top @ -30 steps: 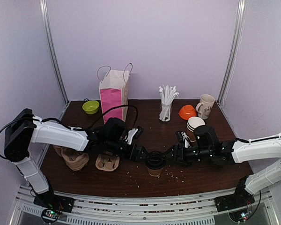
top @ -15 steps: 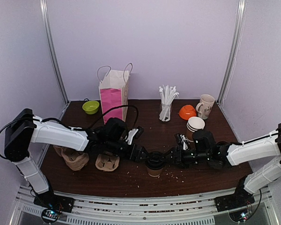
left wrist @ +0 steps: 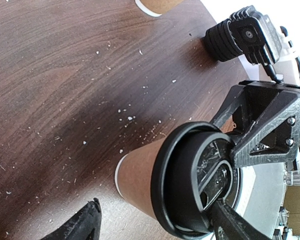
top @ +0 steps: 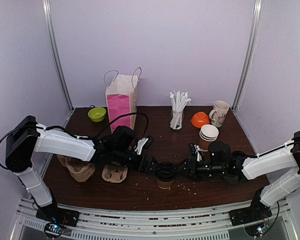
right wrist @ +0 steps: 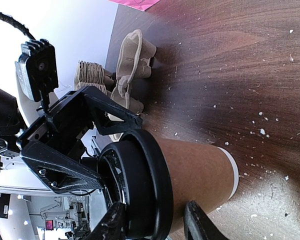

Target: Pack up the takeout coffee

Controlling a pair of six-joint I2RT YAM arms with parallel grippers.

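Basically, lidded paper cup (top: 165,176) upright between both: left gripper (top: 154,166) straddles it unclenched; right gripper (top: 181,168) flanks it, grip unclear.

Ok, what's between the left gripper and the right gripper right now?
The lidded takeout coffee cup stands on the table between the left gripper and right gripper; the top view shows it.

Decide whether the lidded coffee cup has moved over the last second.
No. The lidded coffee cup stands on the same spot in the top view, just as far to the right of the cardboard cup carrier as before.
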